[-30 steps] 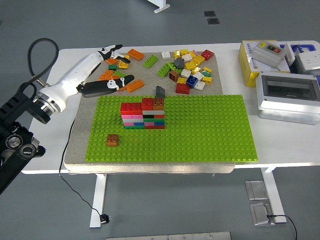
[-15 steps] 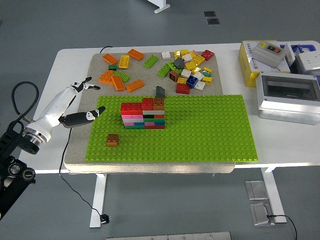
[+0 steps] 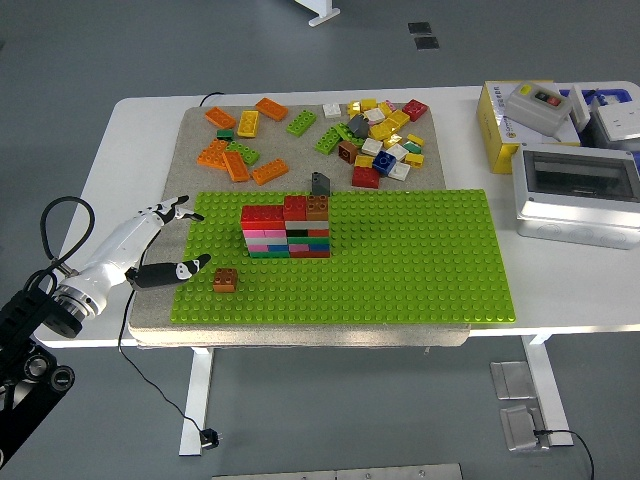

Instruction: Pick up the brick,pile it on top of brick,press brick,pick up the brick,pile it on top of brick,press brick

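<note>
A stack of coloured bricks [image 3: 286, 229] stands on the green baseplate [image 3: 420, 260], with red and brown bricks on top. A single brown brick [image 3: 225, 280] sits on the plate near its front left corner. My left hand [image 3: 170, 240] hovers at the plate's left edge, fingers spread and empty, its thumb tip just left of the brown brick. Loose orange, green, yellow and red bricks [image 3: 375, 135] lie on the grey mat behind the plate. The right hand is out of view.
A dark grey brick [image 3: 319, 183] stands at the plate's back edge. A yellow box [image 3: 500, 125] and grey electrical enclosures [image 3: 578, 190] occupy the table's right side. A black cable [image 3: 60, 230] loops off my left wrist.
My left hand has drawn back from the loose orange bricks at the back, moving toward me and down to the plate's left front, holding nothing.
</note>
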